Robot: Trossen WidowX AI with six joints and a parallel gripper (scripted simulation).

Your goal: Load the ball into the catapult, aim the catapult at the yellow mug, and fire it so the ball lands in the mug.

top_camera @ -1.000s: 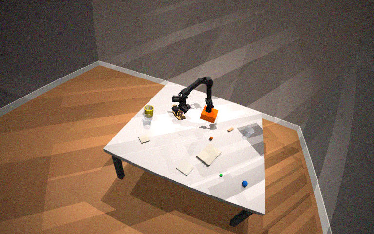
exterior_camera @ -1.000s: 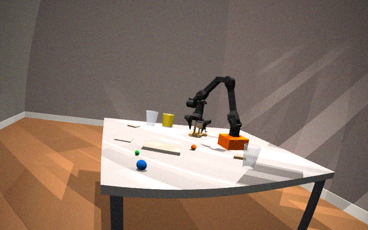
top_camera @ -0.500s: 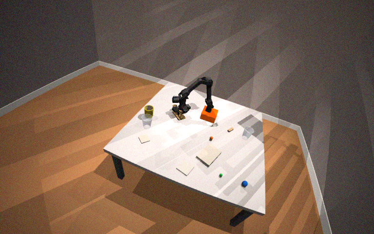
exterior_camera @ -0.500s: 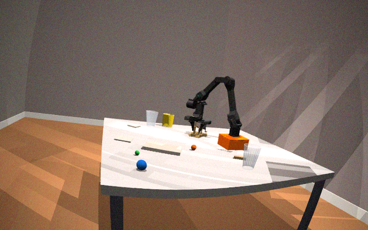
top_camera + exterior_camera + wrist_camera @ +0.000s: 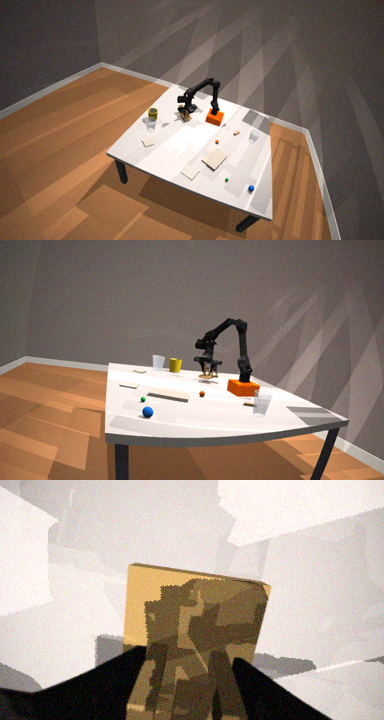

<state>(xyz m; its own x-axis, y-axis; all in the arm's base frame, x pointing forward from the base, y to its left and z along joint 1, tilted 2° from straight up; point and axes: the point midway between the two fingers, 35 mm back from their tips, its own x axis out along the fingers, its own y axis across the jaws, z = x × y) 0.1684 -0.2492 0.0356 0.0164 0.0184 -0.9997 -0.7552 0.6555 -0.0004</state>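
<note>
The small wooden catapult (image 5: 185, 115) (image 5: 208, 373) (image 5: 195, 635) is held just above the white table (image 5: 175, 147) (image 5: 198, 415) near the arm's orange base (image 5: 214, 117) (image 5: 242, 387). My gripper (image 5: 185, 110) (image 5: 208, 365) (image 5: 189, 659) reaches down over it and is shut on the catapult's frame; in the wrist view both dark fingers press its sides. The yellow mug (image 5: 152, 112) (image 5: 175, 365) stands left of the catapult. An orange ball (image 5: 216, 141) (image 5: 201, 393), a green ball (image 5: 226, 179) (image 5: 143, 399) and a blue ball (image 5: 251, 188) (image 5: 147, 411) lie loose on the table.
A clear cup (image 5: 150, 124) (image 5: 158, 363) stands beside the mug, another clear cup (image 5: 254, 136) (image 5: 261, 403) near the right edge. Flat beige boards (image 5: 214, 159) (image 5: 169, 394), smaller tiles (image 5: 147, 142) (image 5: 190, 171) and a small wooden block (image 5: 236, 132) lie on the table.
</note>
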